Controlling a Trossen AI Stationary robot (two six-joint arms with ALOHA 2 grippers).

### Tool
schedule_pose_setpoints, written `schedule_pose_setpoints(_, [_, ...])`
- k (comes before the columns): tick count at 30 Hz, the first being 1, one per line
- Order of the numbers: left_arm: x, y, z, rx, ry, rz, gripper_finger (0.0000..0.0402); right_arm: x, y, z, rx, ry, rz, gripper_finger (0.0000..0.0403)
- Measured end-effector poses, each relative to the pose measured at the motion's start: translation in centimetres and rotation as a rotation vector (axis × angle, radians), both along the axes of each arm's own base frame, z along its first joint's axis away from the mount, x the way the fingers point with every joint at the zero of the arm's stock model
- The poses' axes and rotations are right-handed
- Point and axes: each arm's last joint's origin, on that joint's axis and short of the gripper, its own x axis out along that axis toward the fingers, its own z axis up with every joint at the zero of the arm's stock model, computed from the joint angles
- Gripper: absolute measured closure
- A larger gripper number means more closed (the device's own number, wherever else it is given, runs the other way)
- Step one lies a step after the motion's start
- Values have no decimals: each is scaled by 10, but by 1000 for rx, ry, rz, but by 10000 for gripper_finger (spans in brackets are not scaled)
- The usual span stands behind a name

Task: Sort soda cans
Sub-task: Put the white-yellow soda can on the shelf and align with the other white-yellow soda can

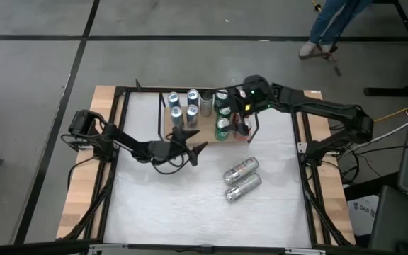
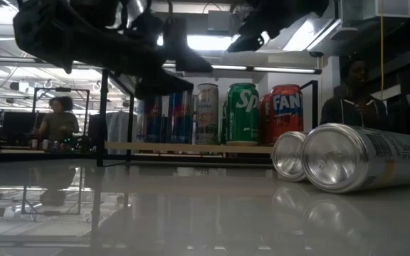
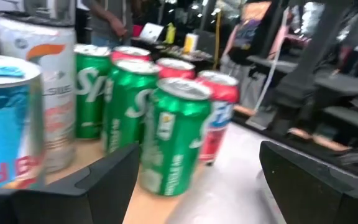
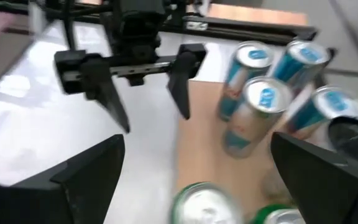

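Soda cans stand upright on a wooden board (image 1: 205, 134) at the table's far middle: blue-and-silver ones (image 1: 176, 113) on its left, a pale can (image 1: 206, 103), green ones (image 1: 224, 112) and red ones (image 2: 285, 114) on its right. Two silver cans (image 1: 241, 169) (image 1: 244, 186) lie on their sides on the white table. My left gripper (image 1: 192, 145) stands open and level at the board's near edge, facing a green can (image 3: 176, 134), nothing between its fingers. My right gripper (image 4: 197, 180) hangs open above the green and red cans, tipped down.
A black frame (image 1: 119, 134) borders the white table top on all sides. Free table lies near and left of the lying silver cans. Beyond the table, people sit in the room (image 2: 354, 99), and a person's legs (image 1: 328, 28) show on the floor.
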Motion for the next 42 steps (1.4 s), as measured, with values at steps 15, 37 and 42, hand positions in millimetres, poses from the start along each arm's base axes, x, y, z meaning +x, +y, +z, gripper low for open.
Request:
schedule_pose_setpoints(15, [-2, -17, 1, -5, -17, -56, 78, -15, 78, 8, 38, 141, 94, 10])
schedule_pose_setpoints(37, [-1, -20, 0, -11, -5, -152, 78, -51, 164, -28, 113, 613, -57, 10])
schedule_pose_setpoints(42, [0, -20, 0, -12, -5, -170, 78, -60, 183, -61, 143, 691, -76, 10])
